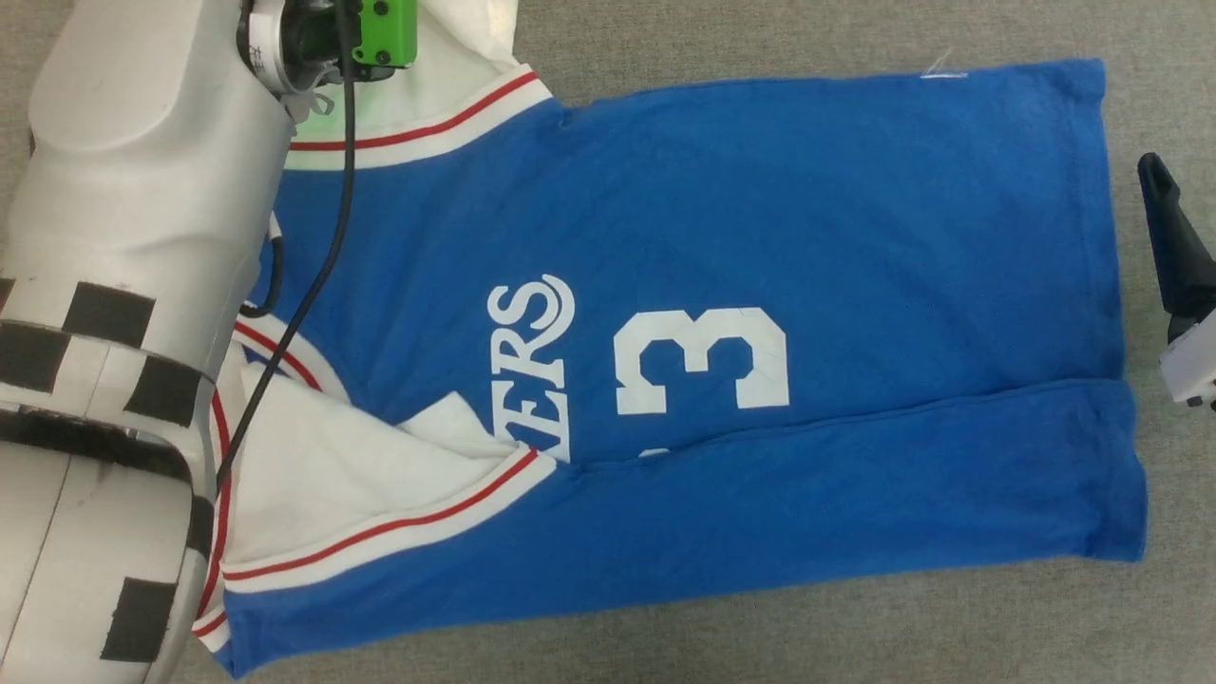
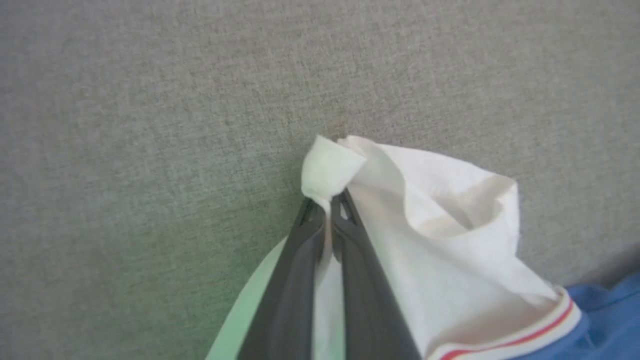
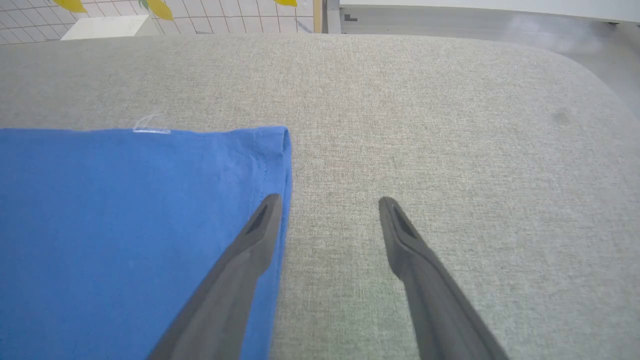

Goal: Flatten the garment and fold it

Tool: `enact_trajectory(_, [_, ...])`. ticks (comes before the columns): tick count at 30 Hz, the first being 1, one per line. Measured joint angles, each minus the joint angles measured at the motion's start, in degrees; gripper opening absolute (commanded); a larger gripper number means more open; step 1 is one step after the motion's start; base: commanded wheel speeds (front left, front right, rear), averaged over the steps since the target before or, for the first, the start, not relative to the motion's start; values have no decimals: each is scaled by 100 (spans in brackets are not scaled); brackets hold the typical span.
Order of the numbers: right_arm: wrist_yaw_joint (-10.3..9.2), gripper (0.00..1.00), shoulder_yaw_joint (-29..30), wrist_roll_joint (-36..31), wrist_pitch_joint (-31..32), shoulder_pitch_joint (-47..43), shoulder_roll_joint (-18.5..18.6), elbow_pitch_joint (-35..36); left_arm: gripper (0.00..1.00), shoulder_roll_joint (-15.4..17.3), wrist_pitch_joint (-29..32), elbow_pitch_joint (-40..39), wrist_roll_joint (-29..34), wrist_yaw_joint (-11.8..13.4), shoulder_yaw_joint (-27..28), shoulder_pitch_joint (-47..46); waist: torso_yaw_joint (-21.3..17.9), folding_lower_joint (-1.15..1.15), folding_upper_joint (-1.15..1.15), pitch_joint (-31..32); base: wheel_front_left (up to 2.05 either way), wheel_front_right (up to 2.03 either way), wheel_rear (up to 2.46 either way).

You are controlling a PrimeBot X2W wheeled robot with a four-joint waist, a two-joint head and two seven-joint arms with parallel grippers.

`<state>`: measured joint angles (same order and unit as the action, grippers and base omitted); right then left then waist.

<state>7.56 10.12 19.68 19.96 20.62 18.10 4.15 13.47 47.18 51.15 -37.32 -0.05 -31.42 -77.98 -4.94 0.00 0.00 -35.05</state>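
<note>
The garment (image 1: 760, 237), a royal-blue jersey with a white 3 and white lettering, lies sideways on grey cloth, collar to the left and hem to the right. Its near side is folded over the front, with a white sleeve (image 1: 313, 484) lying on top. In the left wrist view my left gripper (image 2: 327, 205) is shut on the bunched end of the far white sleeve (image 2: 450, 210), held over the grey surface. My right gripper (image 3: 329, 201) is open beside the hem; one finger (image 3: 250, 240) overlaps the blue hem edge (image 3: 280, 165). One of its dark fingers (image 1: 1173, 237) shows at the right edge.
My pale left arm (image 1: 142, 285) with black squares covers the collar side of the jersey. The grey padded surface (image 3: 450, 125) extends beyond the hem and ends in a rounded far edge. A white grid-patterned covering with yellow lemons lies behind it.
</note>
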Motion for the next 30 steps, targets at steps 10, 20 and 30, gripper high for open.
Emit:
enact_trajectory(10, [0,100,-673,210,1804,1046,692,107,0,25,-35,-478,-194,-23,151,196,23,0,0,150,0,0,0])
enact_trajectory(20, [0,100,-1708,142,4358,2359,1134,-415,0,78,99,-1209,-368,90,224,286,208,0,0,12,0,0,0])
enact_trajectory(30, [-1,100,-2090,107,5041,2652,1245,-776,0,96,116,-1775,-439,157,229,423,439,0,0,-142,0,0,0])
